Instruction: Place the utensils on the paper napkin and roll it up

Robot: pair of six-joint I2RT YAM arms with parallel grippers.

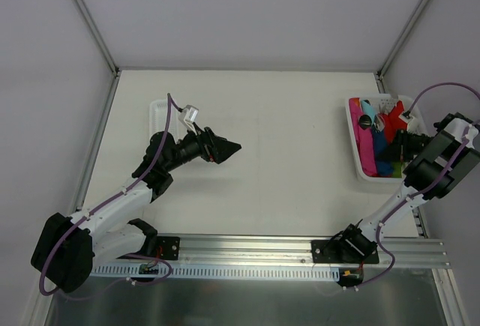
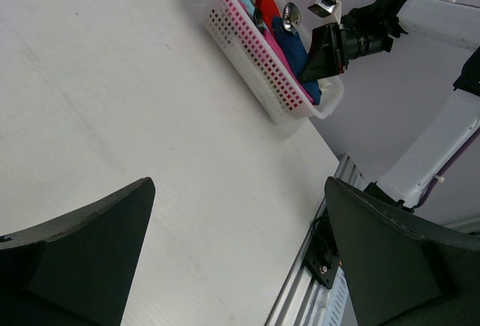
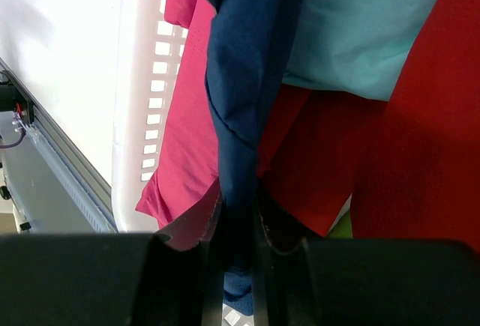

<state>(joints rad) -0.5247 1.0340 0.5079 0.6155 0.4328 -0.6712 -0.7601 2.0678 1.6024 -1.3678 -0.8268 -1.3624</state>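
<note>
My right gripper (image 3: 238, 225) is shut on a fold of the dark navy-blue paper napkin (image 3: 244, 79), which hangs pinched between its fingers inside the white basket (image 3: 139, 116). From above, the right gripper (image 1: 396, 145) reaches into that basket (image 1: 352, 139) at the table's right side, over the napkin (image 1: 380, 142). A shiny silver spoon (image 2: 291, 15) lies in the basket's far end (image 1: 365, 120). My left gripper (image 1: 229, 148) hovers open over the bare tabletop left of centre, with nothing between its fingers (image 2: 240, 228).
Pink (image 3: 187, 139), red (image 3: 420, 116) and turquoise (image 3: 360, 19) sheets crowd the basket around the napkin. A long white tray (image 1: 156, 109) lies behind the left arm. An aluminium rail (image 1: 300, 251) runs along the table's near edge.
</note>
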